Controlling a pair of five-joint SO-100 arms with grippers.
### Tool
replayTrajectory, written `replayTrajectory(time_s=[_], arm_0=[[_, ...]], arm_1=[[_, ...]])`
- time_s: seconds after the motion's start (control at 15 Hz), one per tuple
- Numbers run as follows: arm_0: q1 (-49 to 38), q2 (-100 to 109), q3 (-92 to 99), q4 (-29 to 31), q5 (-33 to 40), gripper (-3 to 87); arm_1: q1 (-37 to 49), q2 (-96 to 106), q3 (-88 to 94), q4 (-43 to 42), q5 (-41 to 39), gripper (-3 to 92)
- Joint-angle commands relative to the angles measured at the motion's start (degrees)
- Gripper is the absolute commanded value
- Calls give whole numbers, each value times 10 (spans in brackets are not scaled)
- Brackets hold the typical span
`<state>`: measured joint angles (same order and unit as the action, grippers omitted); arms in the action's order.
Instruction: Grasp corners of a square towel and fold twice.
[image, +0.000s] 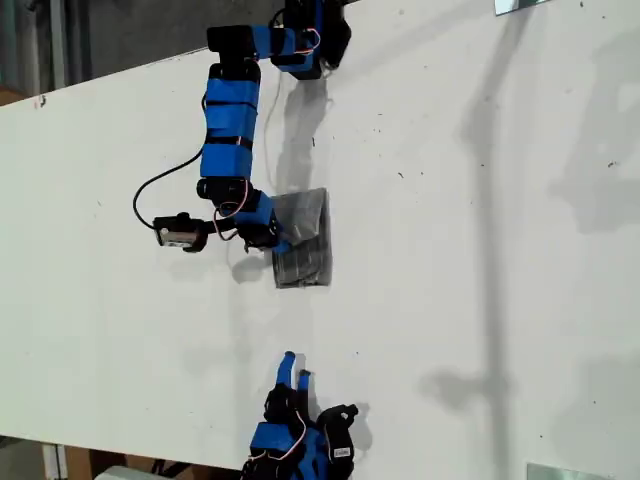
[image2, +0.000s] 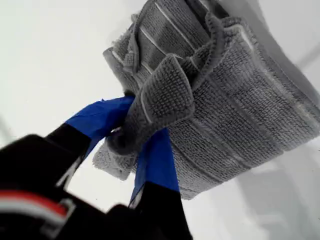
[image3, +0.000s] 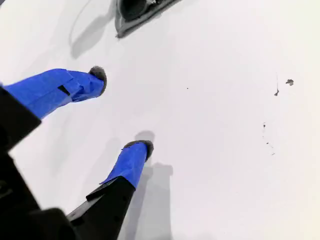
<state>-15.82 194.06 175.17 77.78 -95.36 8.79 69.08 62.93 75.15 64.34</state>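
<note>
A: Where did the towel (image: 303, 243) lie?

B: Near the middle of the white counter (image: 480, 250) in the exterior view, folded into a small thick rectangle with layered edges. It sat just beside the end of the arm that reached down from twelve o'clock of that view.

A: How did the cloth look up close?

B: In the first wrist view the towel (image2: 235, 100) was grey, with a coarse looped weave and thin pale stripes running along it. Several layers were stacked, and the edges looked ragged and slightly uneven. One of the corners (image2: 162, 97) was lifted and curled over itself, off the stack.

A: And my first tool (image2: 134, 134)?

B: It pinched that lifted corner; the two blue-taped fingers (image2: 100, 117) were closed on a bunched strip of fabric. In the exterior view my first tool (image: 272, 240) stood at the towel's nine o'clock edge.

A: My second tool (image3: 122, 110)?

B: Spread apart, with nothing between its blue fingers (image3: 132, 162), only bare counter beneath. In the exterior view my second tool (image: 295, 372) sat at six o'clock, well apart from the towel, pointing towards it.
</note>
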Motion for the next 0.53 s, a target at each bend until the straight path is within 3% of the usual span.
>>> replayTrajectory(time_s=[0.0,0.27,0.47], arm_0=[[4,1,-4,-5,-4,240],[2,4,6,-8,-4,241],[1,4,10,-10,-2,241]], arm_1=[[7,35,-50,-11,-11,269],[48,126,-34,25,-32,266],[84,348,214,9,-7,244]])
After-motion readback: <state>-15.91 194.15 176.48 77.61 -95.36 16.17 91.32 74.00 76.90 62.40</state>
